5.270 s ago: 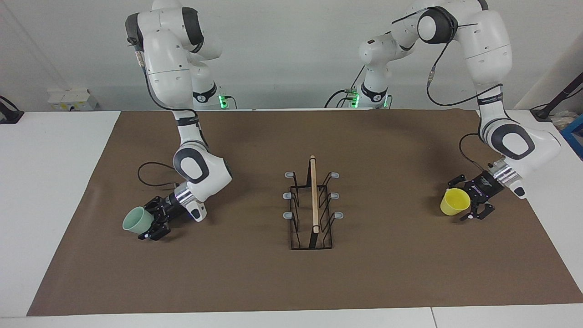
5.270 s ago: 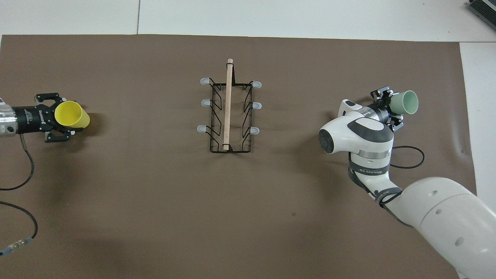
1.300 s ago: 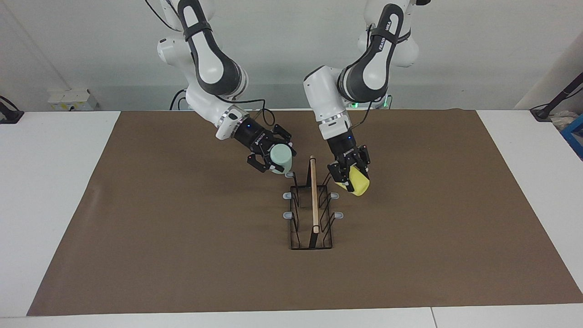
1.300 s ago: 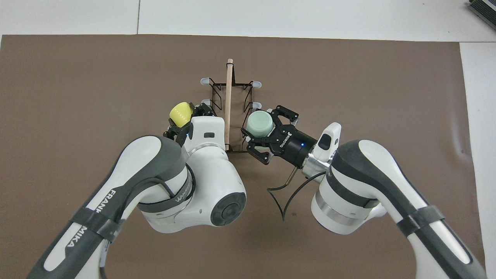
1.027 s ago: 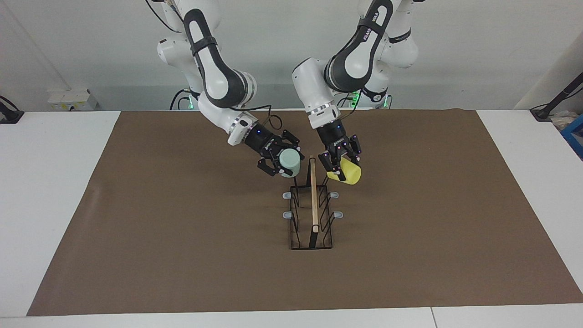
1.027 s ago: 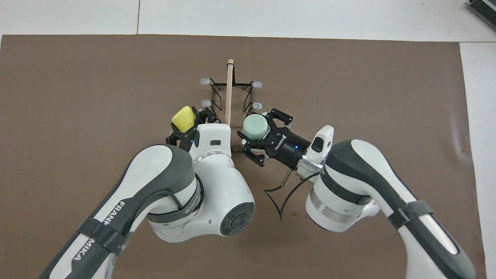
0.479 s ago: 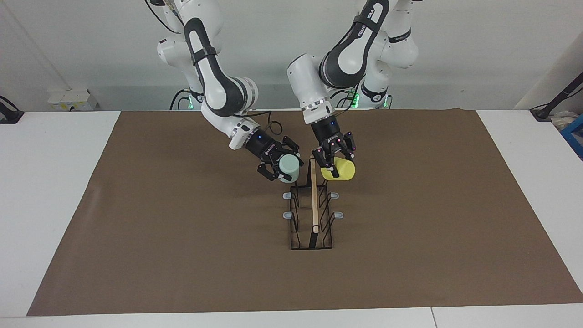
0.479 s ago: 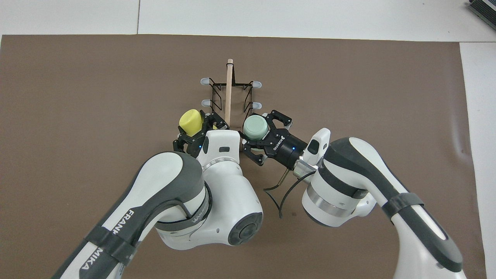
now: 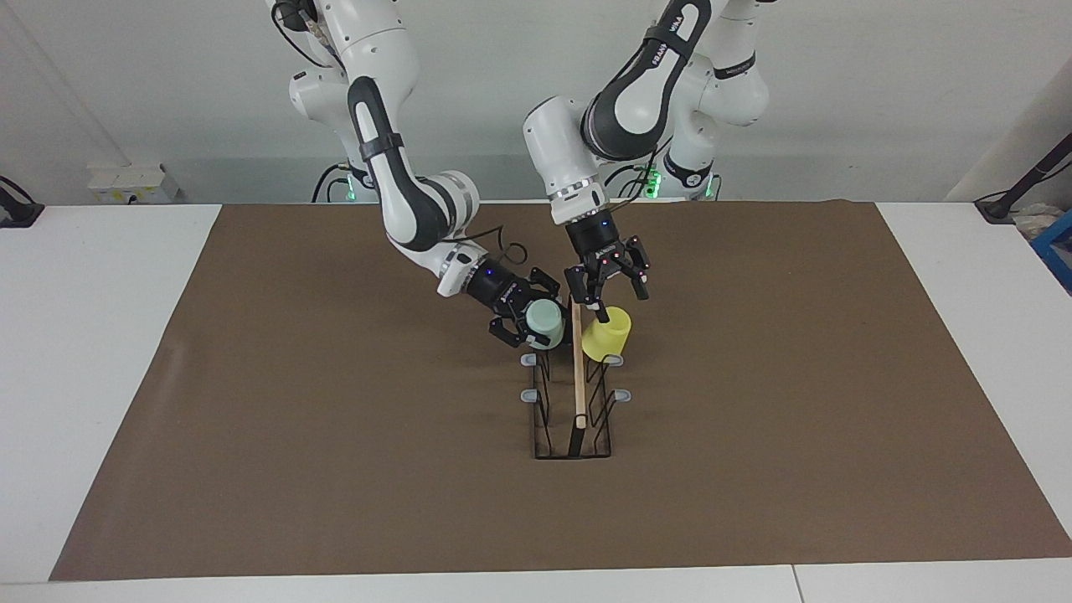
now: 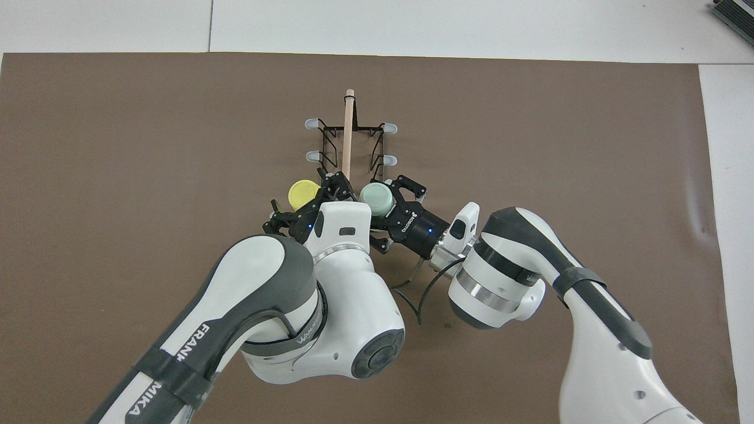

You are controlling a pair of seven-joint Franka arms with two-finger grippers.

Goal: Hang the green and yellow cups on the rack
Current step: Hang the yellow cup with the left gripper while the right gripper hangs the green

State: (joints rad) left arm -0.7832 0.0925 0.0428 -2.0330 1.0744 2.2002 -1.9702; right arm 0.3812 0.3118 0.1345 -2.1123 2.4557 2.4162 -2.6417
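The black wire rack (image 9: 553, 455) with its wooden rod (image 9: 578, 381) stands mid-mat; it also shows in the overhead view (image 10: 347, 126). The yellow cup (image 9: 606, 337) sits mouth down on the prong nearest the robots, on the left arm's side of the rack; it also shows in the overhead view (image 10: 303, 191). My left gripper (image 9: 612, 298) hangs open just above it and also shows in the overhead view (image 10: 306, 199). My right gripper (image 9: 531, 322) is shut on the green cup (image 9: 544, 323), bottom up, at the nearest prong on the right arm's side. That cup also shows in the overhead view (image 10: 377, 199).
A brown mat (image 9: 754, 469) covers the table. Grey-tipped prongs (image 9: 621, 394) farther from the robots stand bare. Both arms crowd the rack's end nearest the robots. A black cable (image 10: 421, 294) loops from the right wrist.
Both arms brought the cups in from the table's ends. In the last half second the yellow cup turned mouth down onto its prong and left the left gripper; the green cup came lower.
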